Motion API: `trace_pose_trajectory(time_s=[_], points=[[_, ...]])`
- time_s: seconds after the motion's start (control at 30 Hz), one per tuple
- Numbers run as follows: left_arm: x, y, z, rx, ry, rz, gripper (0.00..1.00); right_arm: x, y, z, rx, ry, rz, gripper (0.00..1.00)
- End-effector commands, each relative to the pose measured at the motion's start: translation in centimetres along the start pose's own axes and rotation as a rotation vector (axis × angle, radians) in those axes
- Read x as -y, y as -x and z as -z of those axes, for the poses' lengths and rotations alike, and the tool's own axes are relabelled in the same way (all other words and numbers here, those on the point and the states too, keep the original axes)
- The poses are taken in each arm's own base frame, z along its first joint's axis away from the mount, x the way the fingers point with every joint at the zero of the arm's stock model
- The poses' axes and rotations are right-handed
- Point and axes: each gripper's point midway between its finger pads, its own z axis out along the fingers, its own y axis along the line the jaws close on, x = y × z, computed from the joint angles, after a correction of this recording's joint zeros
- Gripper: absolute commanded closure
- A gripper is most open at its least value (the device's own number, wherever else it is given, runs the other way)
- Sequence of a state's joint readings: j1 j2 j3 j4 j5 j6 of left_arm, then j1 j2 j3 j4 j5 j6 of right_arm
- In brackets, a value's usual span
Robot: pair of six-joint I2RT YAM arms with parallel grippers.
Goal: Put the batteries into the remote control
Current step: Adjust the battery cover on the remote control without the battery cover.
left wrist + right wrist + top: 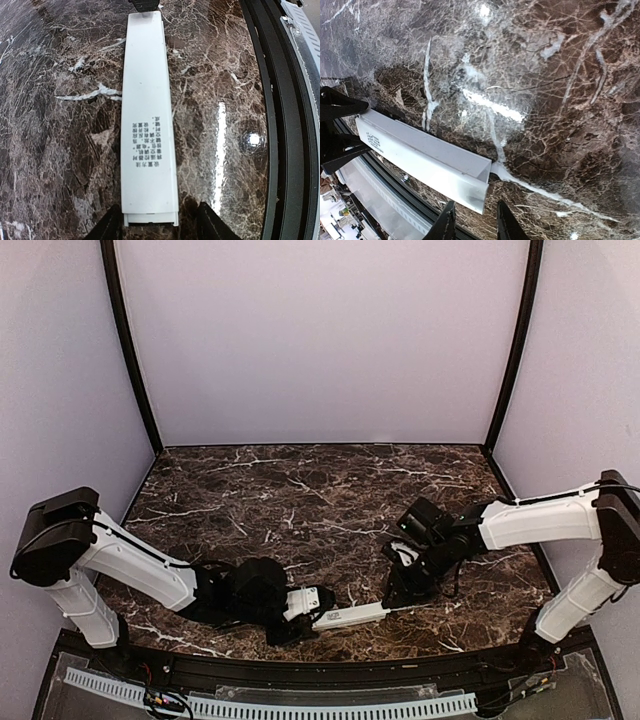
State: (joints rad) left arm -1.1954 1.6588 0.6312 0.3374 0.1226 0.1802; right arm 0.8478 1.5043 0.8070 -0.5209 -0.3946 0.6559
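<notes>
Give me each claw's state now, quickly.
Left claw: straddles one end of the remote control; grip cannot be told.
Right claw: open, holding nothing, by its other end.

The dark, white-veined marble table (pixel 300 490) carries the white remote control (pixel 350 616) along its near edge.

place: robot lab booth | cues: blank lilac walls (pixel 320 340); marble-look table (pixel 300 480); cable tray (pixel 270 705)

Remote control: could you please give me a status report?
Left gripper astride one end of remote control, grip unclear. Right gripper open at opposite end. Batteries not in view. No obstruction seen.
</notes>
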Motion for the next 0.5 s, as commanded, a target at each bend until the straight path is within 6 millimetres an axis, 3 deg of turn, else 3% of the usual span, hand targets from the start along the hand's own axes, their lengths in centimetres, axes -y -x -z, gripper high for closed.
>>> trace_pose_trajectory(time_s=[0.0,0.47], points=[[0.15,-0.54,-0.18,-0.011,0.001,-0.005,0.51,0.07,0.14,-0.67,-0.002,0.020,0.003,0.75],[0.18,-0.68,-0.46,-0.015,-0.002,0.001,0.57,-0.58,0.51,-1.15,-0.005,0.031,0.020,0.80]])
